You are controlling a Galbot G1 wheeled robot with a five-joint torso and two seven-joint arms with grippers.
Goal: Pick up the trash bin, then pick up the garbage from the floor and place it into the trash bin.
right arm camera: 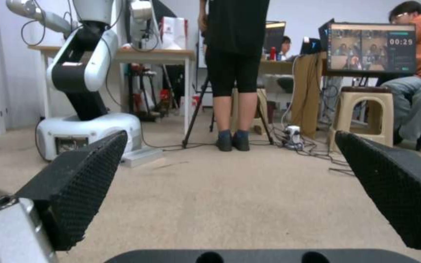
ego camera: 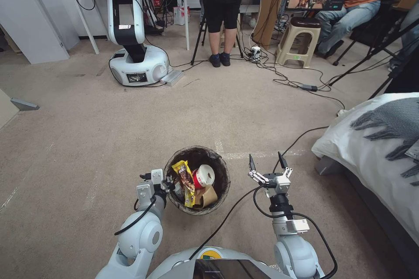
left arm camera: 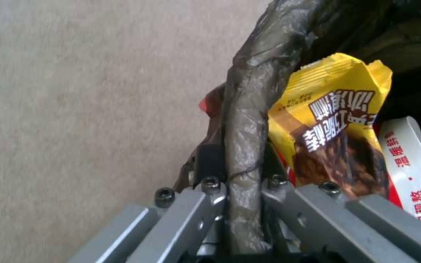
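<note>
Dark-lined trash bin (ego camera: 197, 181), litter-filled, has its rim pinched by the left hand (ego camera: 168, 184); right hand (ego camera: 267, 167) spread.

Trash bin (ego camera: 218, 170) white wall hidden under dark liner. Yellow wrapper (ego camera: 185, 181) covers part of the red-and-white cup (ego camera: 204, 175); text on both large enough to read.

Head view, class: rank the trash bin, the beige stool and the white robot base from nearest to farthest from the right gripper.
1. The trash bin, on the carpet just left of the right gripper, whose jaws are open.
2. The white robot base, far ahead to the left.
3. The beige stool, farther back, ahead and slightly right.
</note>
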